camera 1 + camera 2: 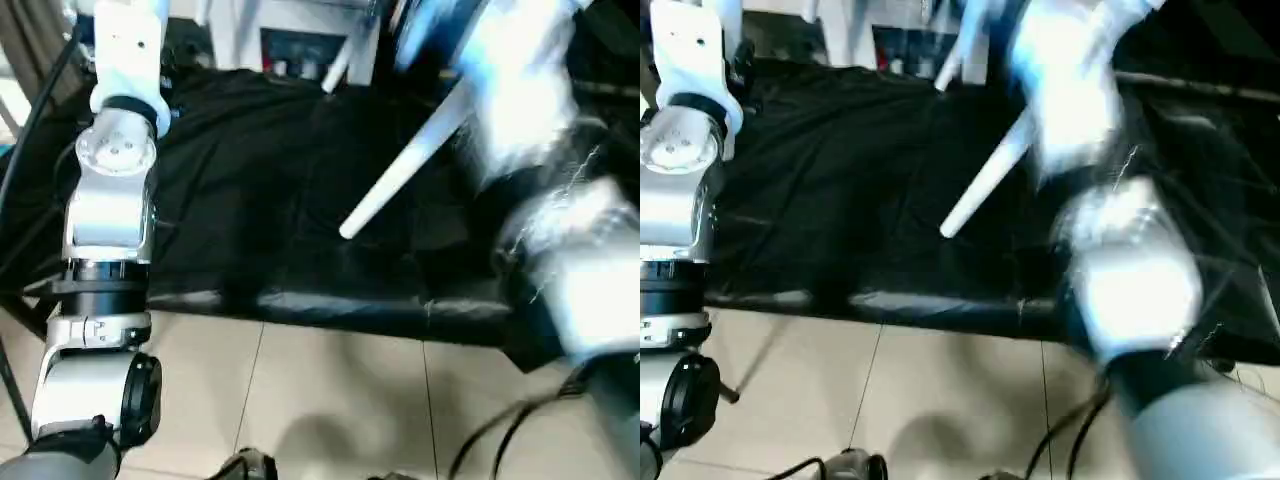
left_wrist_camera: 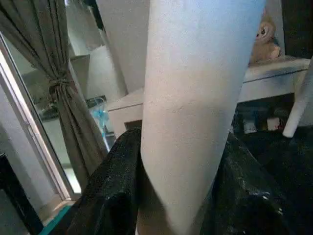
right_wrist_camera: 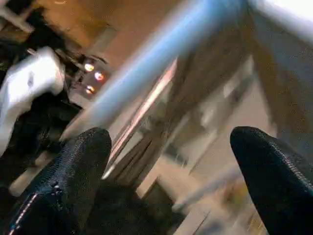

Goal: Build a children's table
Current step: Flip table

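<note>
A long white tapered leg [image 1: 400,170] of the children's table slants over the black-draped work table [image 1: 250,200], its narrow end pointing toward me. Its upper end is hidden behind my blurred right arm [image 1: 560,250]. Another white leg [image 1: 340,60] stands at the table's far edge. In the left wrist view a thick white leg [image 2: 195,98] runs between the black fingers [image 2: 112,196] of my left gripper [image 2: 178,196], which is shut on it. My right gripper [image 3: 171,161] stands open with its fingers [image 3: 73,166] wide apart and nothing between them.
My left arm [image 1: 110,200] rises along the table's left side. A tied curtain [image 2: 58,98] and a window lie beyond the left end. White furniture with a plush toy [image 2: 266,36] stands behind the table. Tiled floor [image 1: 330,400] with cables lies in front.
</note>
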Tool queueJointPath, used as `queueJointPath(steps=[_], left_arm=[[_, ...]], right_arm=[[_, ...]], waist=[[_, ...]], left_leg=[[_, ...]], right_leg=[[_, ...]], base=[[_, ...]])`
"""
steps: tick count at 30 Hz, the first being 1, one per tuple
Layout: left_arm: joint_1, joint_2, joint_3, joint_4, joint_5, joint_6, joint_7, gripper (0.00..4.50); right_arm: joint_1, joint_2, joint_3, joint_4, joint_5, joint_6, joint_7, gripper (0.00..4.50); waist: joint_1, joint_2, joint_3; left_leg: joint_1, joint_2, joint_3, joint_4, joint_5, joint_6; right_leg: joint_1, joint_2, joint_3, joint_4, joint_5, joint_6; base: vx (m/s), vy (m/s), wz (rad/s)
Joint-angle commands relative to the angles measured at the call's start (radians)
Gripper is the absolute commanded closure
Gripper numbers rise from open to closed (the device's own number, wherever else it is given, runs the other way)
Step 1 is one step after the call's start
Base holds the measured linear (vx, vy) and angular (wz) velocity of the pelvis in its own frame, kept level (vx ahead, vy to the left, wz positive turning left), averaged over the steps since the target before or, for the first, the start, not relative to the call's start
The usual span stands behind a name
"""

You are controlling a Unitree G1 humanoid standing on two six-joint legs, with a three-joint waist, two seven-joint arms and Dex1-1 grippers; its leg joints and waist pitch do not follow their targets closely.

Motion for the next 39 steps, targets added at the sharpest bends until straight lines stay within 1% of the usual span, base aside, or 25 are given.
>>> queueJointPath(steps=[1,2,3,4,5,7,9,12,13,15,17,18,19,20,24,25,26,27,29,30,32,34,36,37,39], left_arm=[[-0.008,0.008,0.002,-0.043,-0.009,-0.002,-0.005,2.78],[-0.007,0.01,0.0,-0.043,-0.009,-0.002,-0.006,2.78],[-0.005,0.012,-0.002,-0.045,-0.009,-0.003,-0.007,2.79],[-0.004,0.013,-0.003,-0.045,-0.01,-0.003,-0.007,2.79],[-0.003,0.014,-0.005,-0.046,-0.011,-0.004,-0.008,2.8],[-0.002,0.016,-0.009,-0.046,-0.011,-0.006,-0.009,2.81],[-0.002,0.018,-0.011,-0.044,-0.012,-0.008,-0.009,2.82],[-0.004,0.021,-0.013,-0.038,-0.012,-0.013,-0.01,2.83],[-0.005,0.023,-0.016,-0.034,-0.012,-0.017,-0.01,2.83],[-0.007,0.025,-0.018,-0.03,-0.013,-0.02,-0.011,2.83],[-0.008,0.028,-0.02,-0.025,-0.015,-0.023,-0.011,2.83],[-0.008,0.029,-0.02,-0.024,-0.015,-0.023,-0.011,2.83],[-0.008,0.029,-0.02,-0.024,-0.016,-0.023,-0.011,2.83],[-0.008,0.029,-0.021,-0.024,-0.016,-0.023,-0.011,2.83],[-0.006,0.031,-0.021,-0.025,-0.017,-0.023,-0.01,2.83],[-0.004,0.033,-0.022,-0.026,-0.018,-0.023,-0.009,2.83],[-0.004,0.034,-0.023,-0.027,-0.018,-0.023,-0.008,2.83],[-0.003,0.035,-0.023,-0.027,-0.018,-0.023,-0.008,2.83],[0.0,0.036,-0.022,-0.031,-0.018,-0.021,-0.008,2.84],[0.005,0.038,-0.022,-0.038,-0.019,-0.019,-0.008,2.84],[0.008,0.039,-0.022,-0.043,-0.019,-0.017,-0.008,2.84],[0.015,0.041,-0.022,-0.049,-0.019,-0.015,-0.007,2.84],[0.016,0.042,-0.022,-0.048,-0.019,-0.015,-0.006,2.84],[0.016,0.042,-0.022,-0.048,-0.019,-0.015,-0.006,2.84],[0.015,0.042,-0.023,-0.045,-0.019,-0.016,-0.005,2.84]], right_arm=[[0.112,0.014,-0.025,-0.102,0.032,0.071,-0.076,0.03],[0.159,0.021,-0.029,-0.138,0.035,0.092,-0.087,0.03],[0.23,0.029,-0.032,-0.196,0.04,0.12,-0.101,0.0],[0.27,0.033,-0.033,-0.232,0.042,0.136,-0.104,0.0],[0.337,0.032,-0.028,-0.299,0.037,0.16,-0.112,0.0],[0.464,0.031,-0.027,-0.429,0.032,0.225,-0.151,0.0],[0.549,0.036,-0.04,-0.525,0.002,0.277,-0.219,0.0],[0.601,0.046,-0.067,-0.593,-0.036,0.333,-0.312,0.0],[0.605,0.052,-0.088,-0.604,-0.05,0.36,-0.368,0.0],[0.582,0.062,-0.12,-0.591,-0.047,0.386,-0.433,0.0],[0.536,0.064,-0.146,-0.561,-0.02,0.436,-0.48,0.0],[0.499,0.064,-0.158,-0.525,0.007,0.449,-0.486,0.0],[0.489,0.064,-0.162,-0.519,0.018,0.459,-0.489,0.0],[0.472,0.062,-0.167,-0.502,0.031,0.478,-0.493,0.0],[0.369,0.053,-0.201,-0.367,0.057,0.517,-0.504,0.0],[0.318,0.046,-0.21,-0.297,0.055,0.522,-0.496,0.0],[0.294,0.043,-0.213,-0.264,0.055,0.521,-0.484,0.18],[0.287,0.042,-0.214,-0.255,0.055,0.518,-0.483,0.28],[0.249,0.04,-0.227,-0.207,0.069,0.519,-0.48,0.41],[0.223,0.035,-0.234,-0.169,0.082,0.527,-0.486,0.53],[0.215,0.032,-0.235,-0.151,0.087,0.525,-0.478,0.75],[0.195,0.03,-0.243,-0.104,0.096,0.512,-0.461,0.8],[0.182,0.03,-0.252,-0.078,0.102,0.502,-0.453,1.01],[0.18,0.029,-0.253,-0.075,0.103,0.5,-0.452,1.18],[0.172,0.027,-0.259,-0.065,0.108,0.493,-0.447,1.22]], waist=[[-0.003,0.013,-0.107],[-0.004,0.015,-0.104],[-0.004,0.011,-0.108],[-0.004,0.011,-0.107],[-0.005,0.006,-0.107],[-0.003,0.007,-0.102],[-0.005,0.005,-0.1],[-0.01,0.003,-0.096],[-0.01,0.008,-0.096],[-0.014,0.004,-0.094],[-0.016,0.004,-0.095],[-0.016,0.005,-0.097],[-0.017,0.006,-0.097],[-0.018,0.004,-0.096],[-0.017,0.004,-0.102],[-0.016,0.002,-0.102],[-0.017,0.004,-0.102],[-0.015,0.005,-0.1],[-0.012,-0.002,-0.102],[-0.012,-0.009,-0.103],[-0.009,-0.002,-0.101],[-0.01,-0.003,-0.101],[-0.011,-0.002,-0.1],[-0.009,-0.002,-0.1],[-0.01,-0.002,-0.101]], left_leg=[[0.071,0.068,-0.037,-0.086,-0.152,0.001],[0.071,0.069,-0.038,-0.09,-0.172,-0.014],[0.071,0.068,-0.04,-0.091,-0.175,-0.024],[0.068,0.067,-0.039,-0.092,-0.177,-0.029],[0.066,0.065,-0.039,-0.092,-0.183,-0.029],[0.066,0.067,-0.04,-0.097,-0.211,-0.036],[0.066,0.067,-0.042,-0.1,-0.224,-0.045],[0.067,0.064,-0.042,-0.104,-0.282,-0.068],[0.069,0.064,-0.044,-0.104,-0.294,-0.075],[0.071,0.062,-0.044,-0.106,-0.319,-0.089],[0.074,0.06,-0.044,-0.105,-0.33,-0.093],[0.071,0.06,-0.045,-0.105,-0.316,-0.092],[0.072,0.06,-0.045,-0.104,-0.312,-0.091],[0.072,0.06,-0.043,-0.103,-0.31,-0.089],[0.069,0.058,-0.04,-0.098,-0.248,-0.081],[0.07,0.058,-0.038,-0.098,-0.235,-0.077],[0.067,0.057,-0.038,-0.096,-0.226,-0.076],[0.068,0.057,-0.035,-0.095,-0.228,-0.074],[0.068,0.059,-0.035,-0.095,-0.211,-0.068],[0.067,0.059,-0.034,-0.094,-0.196,-0.06],[0.068,0.06,-0.034,-0.094,-0.193,-0.061],[0.071,0.06,-0.033,-0.095,-0.209,-0.071],[0.07,0.061,-0.035,-0.096,-0.231,-0.077],[0.071,0.061,-0.034,-0.097,-0.231,-0.08],[0.071,0.061,-0.035,-0.096,-0.232,-0.082]], right_leg=[[0.034,-0.048,0.024,-0.041,0.012,-0.277],[0.032,-0.046,0.026,-0.042,0.0,-0.26],[0.036,-0.047,0.025,-0.042,0.001,-0.249],[0.035,-0.049,0.025,-0.043,-0.003,-0.242],[0.037,-0.049,0.025,-0.044,-0.012,-0.241],[0.035,-0.052,0.028,-0.051,-0.059,-0.22],[0.032,-0.052,0.029,-0.055,-0.091,-0.201],[0.027,-0.054,0.031,-0.066,-0.183,-0.187],[0.025,-0.055,0.031,-0.067,-0.197,-0.184],[0.022,-0.054,0.032,-0.072,-0.232,-0.167],[0.021,-0.053,0.033,-0.074,-0.246,-0.16],[0.024,-0.053,0.032,-0.071,-0.231,-0.156],[0.022,-0.052,0.031,-0.07,-0.222,-0.157],[0.02,-0.049,0.031,-0.071,-0.215,-0.154],[0.027,-0.049,0.029,-0.06,-0.137,-0.176],[0.026,-0.048,0.029,-0.061,-0.124,-0.179],[0.029,-0.048,0.028,-0.058,-0.116,-0.189],[0.027,-0.049,0.029,-0.06,-0.118,-0.191],[0.029,-0.051,0.029,-0.058,-0.106,-0.192],[0.032,-0.052,0.028,-0.056,-0.096,-0.199],[0.029,-0.051,0.028,-0.056,-0.106,-0.199],[0.028,-0.05,0.027,-0.056,-0.114,-0.196],[0.028,-0.052,0.028,-0.058,-0.131,-0.193],[0.027,-0.051,0.028,-0.059,-0.132,-0.191],[0.027,-0.052,0.028,-0.058,-0.128,-0.193]], base=[[0.0,0.0,0.0],[0.0,0.0,0.0],[0.0,0.0,0.0],[0.0,0.0,0.0],[0.0,0.0,0.0],[0.0,0.0,0.0],[0.0,0.0,0.0],[0.0,0.0,0.0],[0.0,0.0,0.0],[0.0,0.0,0.0],[0.0,0.0,0.0],[0.0,0.0,0.0],[0.0,0.0,0.0],[0.0,0.0,0.0],[0.0,0.0,0.0],[0.0,0.0,0.0],[0.0,0.0,0.0],[0.0,0.0,0.0],[0.0,0.0,0.0],[0.0,0.0,0.0],[0.0,0.0,0.0],[0.0,0.0,0.0],[0.0,0.0,0.0],[0.0,0.0,0.0],[0.0,0.0,0.0]])
